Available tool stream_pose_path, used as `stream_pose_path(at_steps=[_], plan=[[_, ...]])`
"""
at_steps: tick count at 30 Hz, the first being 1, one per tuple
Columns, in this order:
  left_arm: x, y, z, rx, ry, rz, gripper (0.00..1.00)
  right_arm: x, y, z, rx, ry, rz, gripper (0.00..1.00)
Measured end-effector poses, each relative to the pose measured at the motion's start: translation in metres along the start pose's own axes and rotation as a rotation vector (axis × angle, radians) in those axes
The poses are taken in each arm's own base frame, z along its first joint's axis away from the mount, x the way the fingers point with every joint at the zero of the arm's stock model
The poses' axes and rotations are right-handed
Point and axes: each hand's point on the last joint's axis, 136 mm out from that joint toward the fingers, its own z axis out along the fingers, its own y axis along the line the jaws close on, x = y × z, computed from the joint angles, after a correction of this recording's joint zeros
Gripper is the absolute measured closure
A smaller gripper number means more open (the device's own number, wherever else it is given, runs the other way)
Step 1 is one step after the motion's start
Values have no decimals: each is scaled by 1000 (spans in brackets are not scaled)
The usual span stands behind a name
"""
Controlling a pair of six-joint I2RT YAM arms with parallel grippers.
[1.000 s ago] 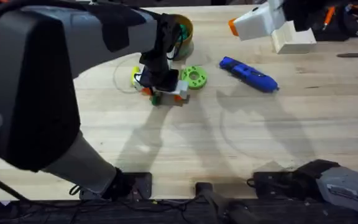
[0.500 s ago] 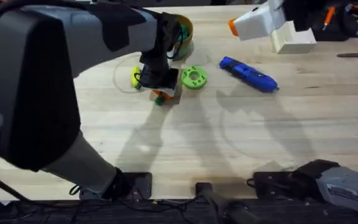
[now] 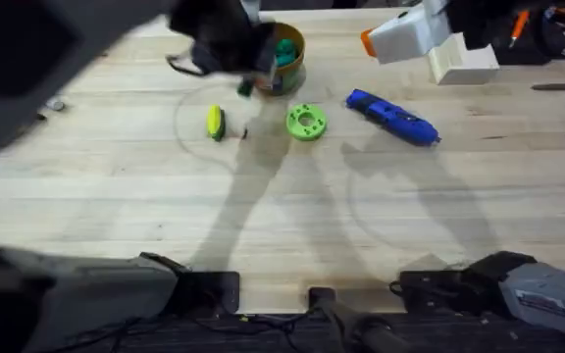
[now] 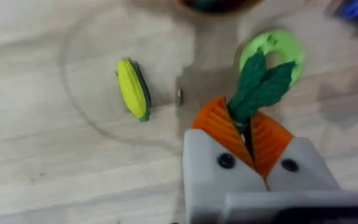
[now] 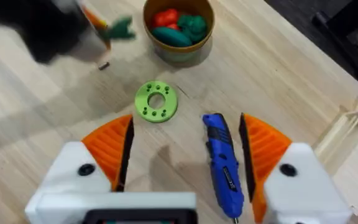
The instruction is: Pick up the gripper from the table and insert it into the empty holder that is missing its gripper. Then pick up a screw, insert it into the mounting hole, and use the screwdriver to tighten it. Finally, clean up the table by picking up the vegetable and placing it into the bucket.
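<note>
Stretching wide under everything, the table, pale planks. Left arm rises big and dark across the far-left part of the overhead view, its gripper up off the wood w/ orange pads pinched tight on a vegetable: green leafy top poking out beyond the fingertips, rest hidden btwn the pads. From the right wrist cam, that veg hangs just beside the bucket, not inside it. Bucket sits at the far side of the table, tan-brown, w/ red and green pieces already in it.

Right gripper hovers high, jaws spread wide apart, holding nothing; the screwdriver lies flat on the wood beneath it, blue, angled, right of centre in the overhead view. Green disc w/ holes lies left of the screwdriver, near the bucket. Yellow-and-green veg piece lies further left, well apart from the disc. Tiny screw on the wood btwn the yellow piece and the disc.
</note>
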Motion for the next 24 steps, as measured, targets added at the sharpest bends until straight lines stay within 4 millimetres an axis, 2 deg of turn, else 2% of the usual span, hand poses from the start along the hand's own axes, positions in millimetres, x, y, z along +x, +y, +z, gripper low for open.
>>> stream_pose_path(at_steps=[2, 5, 10, 13, 15, 18, 19, 24], plan=[[-15, 2, -25, -5, -84, -6, 983, 0, 0, 0, 0, 0, 0, 112], [-29, 6, -45, -23, -153, -8, 983, 0, 0, 0, 0, 1, 0, 112], [-43, 6, -43, -32, -198, 1, 983, 0, 0, 0, 0, 1, 0, 112], [-60, 3, -36, -31, -245, -3, 983, 3, 1, 0, -4, 11, 2, 112], [-71, 2, -26, -30, -265, -8, 983, 5, 2, 0, -7, 22, 5, 112], [-86, 2, -1, -39, -273, -12, 983, 9, 3, 0, -12, 36, 8, 112], [-97, 1, 34, -47, -259, -14, 983, 10, 3, 0, -14, 41, 9, 110], [-99, 3, 89, -65, -205, -15, 983, 10, 3, 0, -14, 41, 9, 112]])
